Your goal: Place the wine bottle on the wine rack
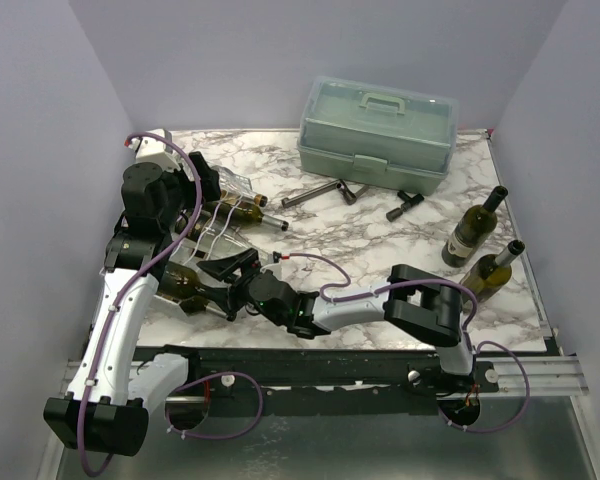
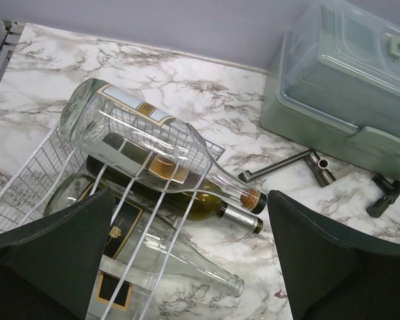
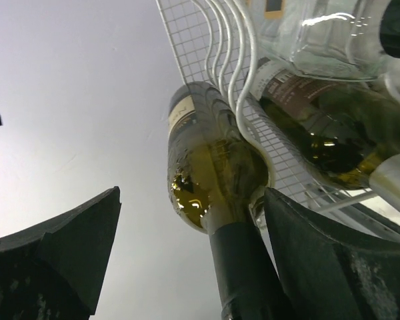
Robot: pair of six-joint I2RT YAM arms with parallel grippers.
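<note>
Several bottles (image 2: 140, 133) crowding wine rack (image 2: 27, 190)

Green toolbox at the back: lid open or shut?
Shut. The toolbox has its clear lid sitting flush on the base in the top and left wrist views, with no gap along the front.

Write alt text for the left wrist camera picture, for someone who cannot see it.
Four wine bottles lie on a white wire rack: a corked clear bottle, a dark green bottle next to it, and two more clear bottles below them. The left gripper, its dark fingers spread open, frames the bottom corners; a pale green toolbox sits upper right.
</note>
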